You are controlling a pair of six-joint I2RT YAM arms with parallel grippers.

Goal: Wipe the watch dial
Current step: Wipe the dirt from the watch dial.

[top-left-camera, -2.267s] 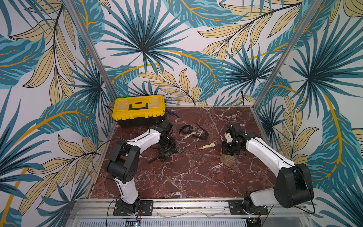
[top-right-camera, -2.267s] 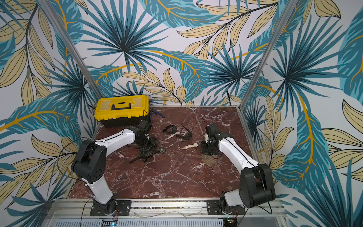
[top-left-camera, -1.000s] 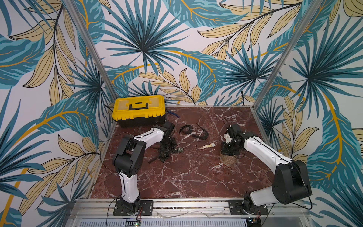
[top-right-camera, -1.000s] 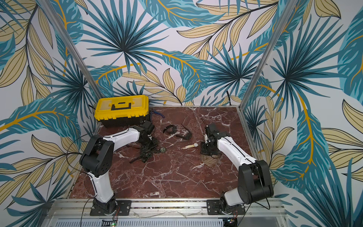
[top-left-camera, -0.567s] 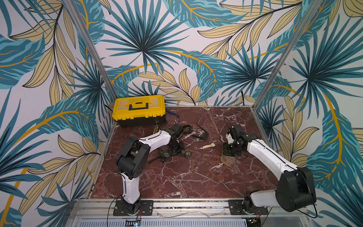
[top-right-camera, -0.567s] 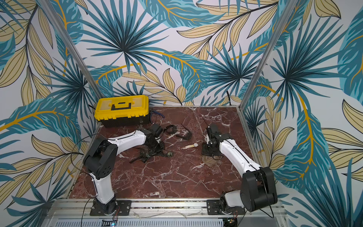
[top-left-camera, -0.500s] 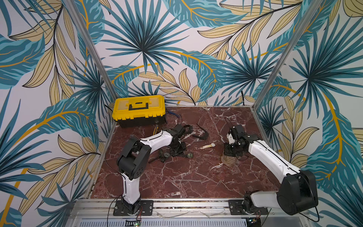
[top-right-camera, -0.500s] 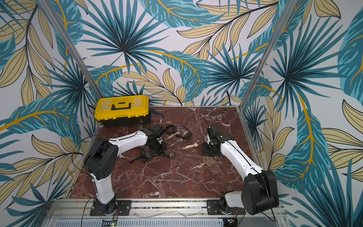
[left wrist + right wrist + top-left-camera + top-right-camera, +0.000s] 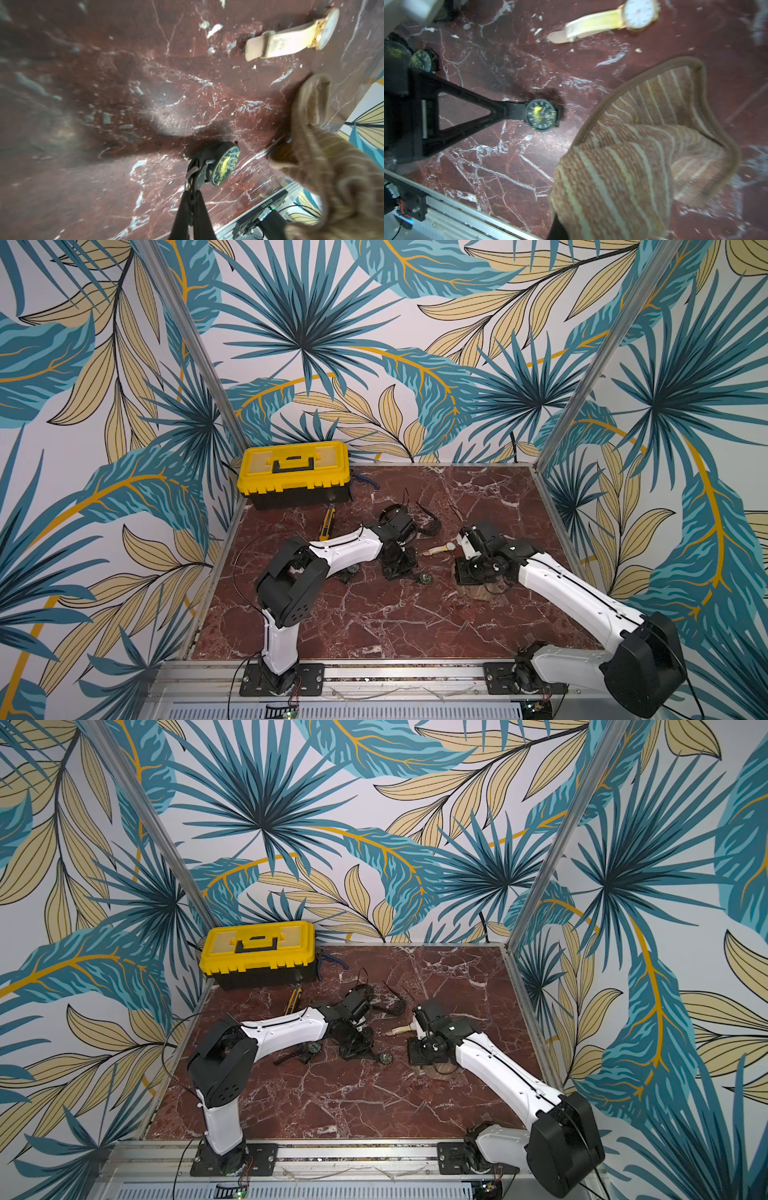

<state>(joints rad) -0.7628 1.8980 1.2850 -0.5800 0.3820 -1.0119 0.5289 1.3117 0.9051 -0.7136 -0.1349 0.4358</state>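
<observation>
Black watch, dial upward, strap along left hand

Black watch, dial smeared yellow, pinched at its strap; striped brown cloth bunched near it.

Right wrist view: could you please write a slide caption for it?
Left pincer holds the yellow-smeared black watch near the striped cloth; cream watch lies apart.

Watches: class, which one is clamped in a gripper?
The black watch with the yellow-smeared dial, its strap pinched by the left gripper. The cream-strapped white-faced watch and another dark watch lie loose on the table.
</observation>
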